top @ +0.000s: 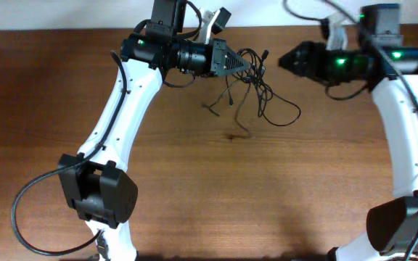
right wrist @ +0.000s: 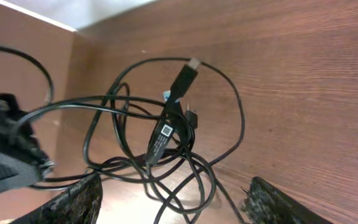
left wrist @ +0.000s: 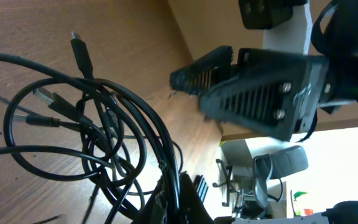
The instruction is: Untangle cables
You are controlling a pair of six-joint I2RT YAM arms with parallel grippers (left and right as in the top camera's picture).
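Only a narrow gap separates the left gripper (top: 250,65) from the right gripper (top: 281,61), and the cables (top: 260,90) hang in loose loops across it and just below. Nearer the arm bases, the table (top: 216,188) is bare wood, passable from either side.

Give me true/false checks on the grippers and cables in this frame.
1. The left gripper is shut on the cables. True.
2. The right gripper is shut too. False: its jaws stand open and hold nothing.
3. The cables are fully separated. False: they form one tangled clump.
4. The right gripper faces the clump. True.
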